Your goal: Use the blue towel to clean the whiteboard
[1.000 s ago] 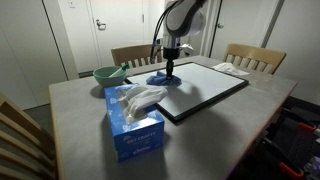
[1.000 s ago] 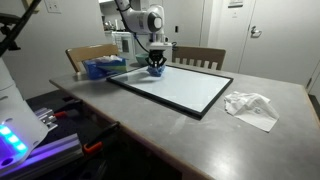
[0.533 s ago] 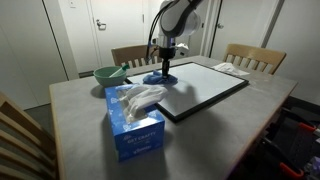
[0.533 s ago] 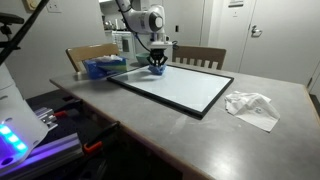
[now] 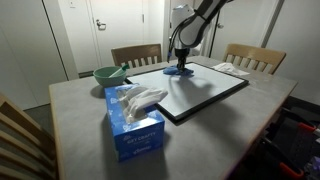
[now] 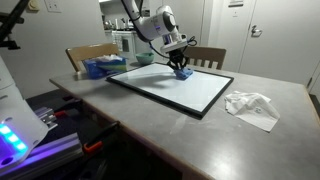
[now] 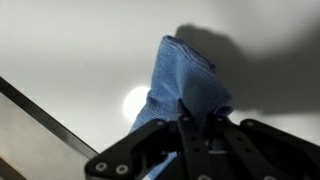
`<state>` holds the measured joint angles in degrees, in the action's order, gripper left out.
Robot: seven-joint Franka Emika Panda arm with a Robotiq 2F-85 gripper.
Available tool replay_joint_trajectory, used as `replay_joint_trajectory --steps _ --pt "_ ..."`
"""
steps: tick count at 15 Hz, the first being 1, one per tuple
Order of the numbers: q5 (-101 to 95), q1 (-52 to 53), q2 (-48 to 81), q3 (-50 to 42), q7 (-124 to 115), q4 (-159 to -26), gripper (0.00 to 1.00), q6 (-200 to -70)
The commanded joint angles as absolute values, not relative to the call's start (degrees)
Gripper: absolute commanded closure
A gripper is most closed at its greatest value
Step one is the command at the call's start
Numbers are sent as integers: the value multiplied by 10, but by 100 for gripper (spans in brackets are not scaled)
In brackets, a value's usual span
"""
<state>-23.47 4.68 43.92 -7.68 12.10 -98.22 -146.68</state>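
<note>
**Pinching the blue towel (image 7: pixel 186 82) down on the whiteboard (image 7: pixel 70 55)**

From the wrist: end effector (image 7: pixel 196 120) pressed together on a bunched fold of the blue towel, a small gap visible between the fingers. Below the pinch, cloth spread out and lying against the white surface, casting a soft shadow to one side. Across the lower left corner of that view, the board's thin black frame, with grey table beyond it

In both exterior views: arm reaching down at a slant, with the towel (image 5: pixel 180 71) (image 6: pixel 184 72) held at its tip and touching the board near the far edge, close to the frame. Whiteboard (image 5: pixel 205 90) lying flat on the grey table (image 5: pixel 70 105), most of its surface bare

Elsewhere on the table, in an exterior view: blue cardboard box (image 5: pixel 135 132) with white contents spilling from the top, near the board's closest corner, and a green bowl (image 5: pixel 108 73) behind the box. In an exterior view, a crumpled white cloth (image 6: pixel 250 104) lying close beside the board. Wooden chairs (image 5: pixel 253 58) pushed up along the table's far side
</note>
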Motion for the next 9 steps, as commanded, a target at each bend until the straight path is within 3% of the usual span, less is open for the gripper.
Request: replay_joint_trajectory --steps 1,9 --pt "-281 59 491 -122 53 -1001 97 -1503" --pt "-228 28 481 6 164 -981 97 -1513"
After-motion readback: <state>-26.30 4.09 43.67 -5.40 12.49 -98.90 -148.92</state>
